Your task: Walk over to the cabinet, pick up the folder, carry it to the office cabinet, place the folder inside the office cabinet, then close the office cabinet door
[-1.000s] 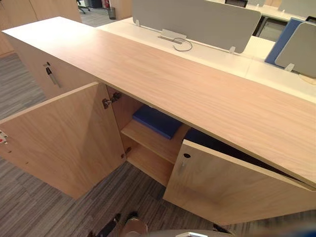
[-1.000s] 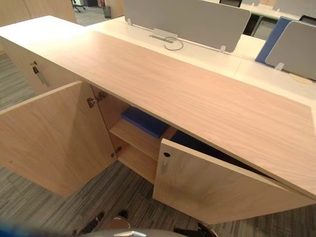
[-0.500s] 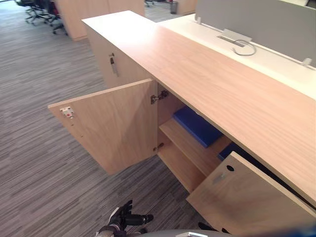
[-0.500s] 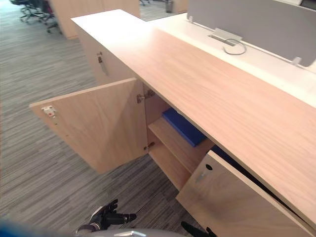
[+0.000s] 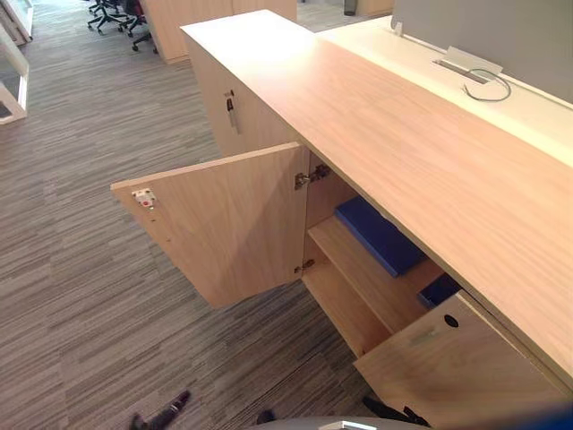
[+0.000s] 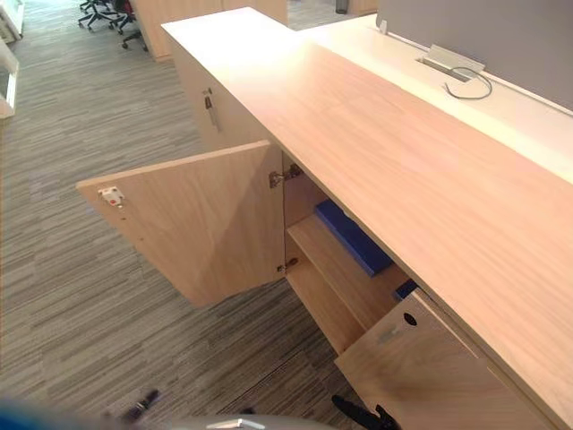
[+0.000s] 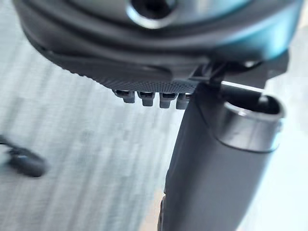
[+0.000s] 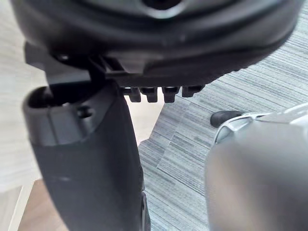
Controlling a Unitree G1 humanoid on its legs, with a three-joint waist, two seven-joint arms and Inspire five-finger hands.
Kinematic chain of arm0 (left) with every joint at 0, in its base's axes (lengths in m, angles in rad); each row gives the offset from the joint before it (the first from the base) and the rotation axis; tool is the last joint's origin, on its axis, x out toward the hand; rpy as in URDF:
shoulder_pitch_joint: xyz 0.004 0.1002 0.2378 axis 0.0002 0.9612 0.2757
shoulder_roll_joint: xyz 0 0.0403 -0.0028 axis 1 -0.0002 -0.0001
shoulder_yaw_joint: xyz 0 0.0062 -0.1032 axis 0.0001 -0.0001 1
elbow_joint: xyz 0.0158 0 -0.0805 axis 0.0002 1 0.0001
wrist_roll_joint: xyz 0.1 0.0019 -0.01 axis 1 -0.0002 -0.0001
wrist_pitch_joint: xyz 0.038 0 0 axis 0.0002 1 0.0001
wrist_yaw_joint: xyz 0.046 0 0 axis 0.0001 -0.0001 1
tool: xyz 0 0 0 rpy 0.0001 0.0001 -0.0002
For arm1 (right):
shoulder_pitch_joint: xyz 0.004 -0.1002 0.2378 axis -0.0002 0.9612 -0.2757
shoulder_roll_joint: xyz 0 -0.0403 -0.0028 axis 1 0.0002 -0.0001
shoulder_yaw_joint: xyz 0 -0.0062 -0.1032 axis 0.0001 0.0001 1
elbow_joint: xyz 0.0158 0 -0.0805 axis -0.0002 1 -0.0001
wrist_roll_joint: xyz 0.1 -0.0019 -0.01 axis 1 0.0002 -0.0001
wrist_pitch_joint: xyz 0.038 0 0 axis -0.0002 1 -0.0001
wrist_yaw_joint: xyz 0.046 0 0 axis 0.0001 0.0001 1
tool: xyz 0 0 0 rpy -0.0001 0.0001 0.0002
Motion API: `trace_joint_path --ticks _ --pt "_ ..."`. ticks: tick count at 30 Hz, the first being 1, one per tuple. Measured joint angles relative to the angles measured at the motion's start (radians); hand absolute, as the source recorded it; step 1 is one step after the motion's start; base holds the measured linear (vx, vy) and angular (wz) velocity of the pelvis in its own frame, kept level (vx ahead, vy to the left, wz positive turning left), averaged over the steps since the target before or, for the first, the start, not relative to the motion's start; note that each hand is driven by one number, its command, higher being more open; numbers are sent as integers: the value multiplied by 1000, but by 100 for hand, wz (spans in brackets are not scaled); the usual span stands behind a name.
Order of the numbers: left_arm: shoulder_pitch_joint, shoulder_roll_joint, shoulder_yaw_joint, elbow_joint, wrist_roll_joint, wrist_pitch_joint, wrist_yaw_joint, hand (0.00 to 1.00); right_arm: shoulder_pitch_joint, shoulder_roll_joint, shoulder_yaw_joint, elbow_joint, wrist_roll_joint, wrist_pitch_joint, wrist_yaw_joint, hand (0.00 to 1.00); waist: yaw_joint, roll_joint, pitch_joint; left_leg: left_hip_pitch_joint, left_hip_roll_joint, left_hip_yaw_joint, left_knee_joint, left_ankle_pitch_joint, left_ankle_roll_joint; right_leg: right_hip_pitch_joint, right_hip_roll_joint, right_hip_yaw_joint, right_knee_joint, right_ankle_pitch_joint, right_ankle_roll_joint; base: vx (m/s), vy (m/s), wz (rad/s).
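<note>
- The left hand (image 7: 144, 77) and the right hand (image 8: 192, 67) hang low over the carpet (image 5: 81, 296). Both are empty, with fingers loose and thumbs straight.
- The folder (image 5: 380, 235) lies flat on the shelf (image 5: 358, 273) inside the cabinet (image 5: 403, 152). It is up and ahead of the right hand, well apart from both hands.
- The left door (image 5: 233, 224) stands wide open ahead of the left hand. The right door (image 5: 457, 376) stands partly open just ahead of the right hand.
- With the folder shelved, I judge that closing the doors is what remains (though it could equally be waiting to be picked up).
- The folder sits back from the shelf's front, and does not overhang. If it did, a closing door would strike it and spring back.
- Risk: a push on the left door close to its hinges would barely turn it. Contact out near the catch (image 5: 143, 197) seems surer.
- Risk: a hand reaching past the right door's edge could get pinched as that door swings.
- Risk: a second blue thing (image 5: 439, 288) sits lower, behind the right door, and could be mistaken for the folder.
</note>
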Motion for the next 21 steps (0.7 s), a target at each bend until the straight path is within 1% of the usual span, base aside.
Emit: trace_joint_path --ticks 1,3,5,8,11,13,14,17,20,21 --pt "-10 24 27 -63 6 -2 10 100 0 1 1 -4 0 0 1 100 1 4 -2 0 0 3 0 -2 1 -1 0 3 0 0 0 -51 15 -5" --pt "-35 59 74 -103 14 -4 22 100 1 2 1 -10 -1 0 4 100 0 13 -8 4 -1 10 0 -8 5 -1 0 12 -2 1 -1 -55 14 -16" --pt "-91 123 138 -113 27 -5 64 100 8 2 3 -11 -2 3 8 100 -3 28 -13 11 -1 30 -1 -13 8 0 0 31 -8 1 -2 -58 15 -28" --pt "-147 198 168 -113 29 -4 98 100 23 -4 11 -12 -2 12 15 100 -4 35 -14 16 -1 51 -1 -21 8 0 1 53 -18 2 -5 -24 9 -22" --pt "-176 263 163 -113 70 -3 111 100 37 -4 21 -12 -2 15 15 100 -2 30 -17 22 -1 65 0 -30 5 2 3 70 -28 3 -6 22 -2 -16" --pt "-202 293 142 -113 102 -1 118 100 47 -4 39 -14 -1 15 15 100 1 26 -19 25 0 67 0 -33 2 3 4 72 -28 3 -6 44 -9 -4" --pt "-209 316 109 -114 112 -1 121 100 48 -4 50 -14 -1 18 15 100 2 20 -22 29 0 69 1 -34 1 5 5 75 -27 4 -7 55 -10 -5" --pt "-215 355 21 -120 131 -1 103 100 47 -4 59 -18 0 18 17 100 3 18 -24 45 4 84 5 -34 0 12 6 97 -21 10 -16 42 0 -11" --pt "-240 378 -38 -120 97 -1 79 100 48 -7 74 -19 1 18 22 100 5 16 -25 52 11 90 6 -34 0 9 10 110 -5 15 -24 15 0 -6" --pt "-258 403 -88 -119 61 -1 62 100 48 -11 90 -19 1 18 24 100 5 15 -25 55 19 90 6 -34 0 9 17 121 -1 23 -36 0 0 0"
